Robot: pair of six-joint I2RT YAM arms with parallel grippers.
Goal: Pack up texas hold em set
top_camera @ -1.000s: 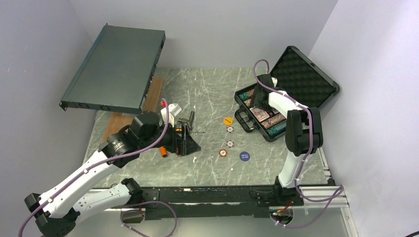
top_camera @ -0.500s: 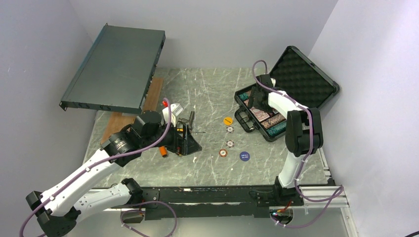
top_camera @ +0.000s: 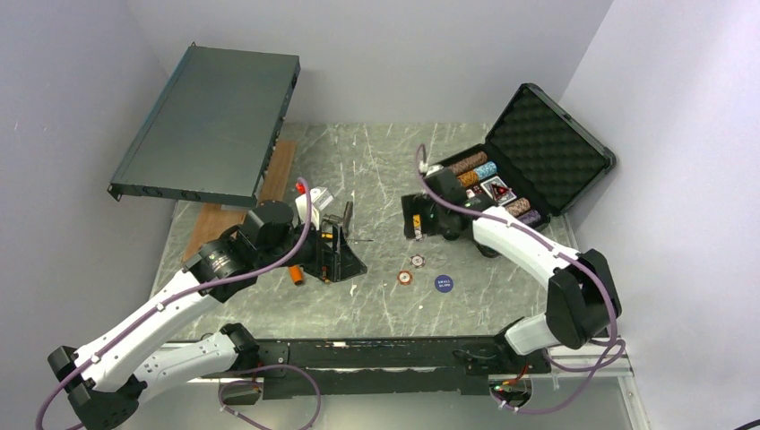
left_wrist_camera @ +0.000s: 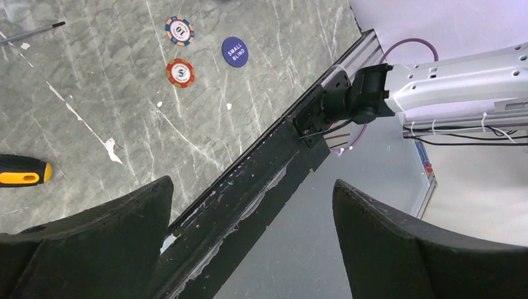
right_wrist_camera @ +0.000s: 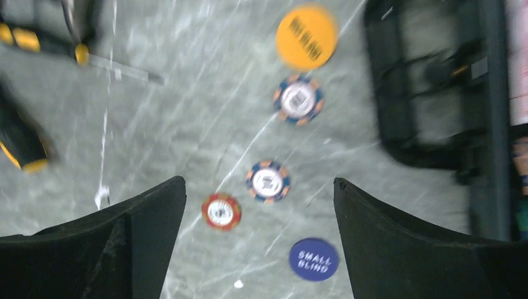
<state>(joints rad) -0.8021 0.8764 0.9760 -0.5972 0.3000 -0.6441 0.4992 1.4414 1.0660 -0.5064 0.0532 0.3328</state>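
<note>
**Top view.** At two o'clock, open black case [top_camera: 548,143], foam-lined lid tipped back toward the wall. In its base, rows of striped chips [top_camera: 472,167] and a card deck [top_camera: 497,191]; near corner masked by the right arm. Right gripper [top_camera: 414,218] low over the table at nine o'clock of the case, partly hiding the orange button and a chip under it; spread unreadable from here. At six o'clock of it, loose on the table: blue-and-orange chip [top_camera: 418,261], red chip [top_camera: 406,277], blue button [top_camera: 443,283]. Left gripper [top_camera: 336,255] at nine o'clock of these, a dark mass, jaws hard to make out. Orange-handled screwdriver [top_camera: 297,276] beside it, partly covered. Tilted dark-grey rack unit [top_camera: 211,125] at eleven o'clock.

**Left wrist view.** Fingers [left_wrist_camera: 93,249] spread wide, nothing between. At eleven o'clock, blue-and-orange chip with digits seen as "01", red chip marked "5", blue button reading "SMALL BLIND". Screwdriver handle cut off by the border at nine o'clock.

**Right wrist view.** Smeared by motion. Pads [right_wrist_camera: 423,255] wide apart, clamped on nothing. Orange button [right_wrist_camera: 306,36] at twelve o'clock, lettering too blurred to read; second blue-and-orange chip [right_wrist_camera: 297,99] just below it. Case handle [right_wrist_camera: 429,93] at two o'clock, cut by the border. "SMALL BLIND" legible at six o'clock.
</note>
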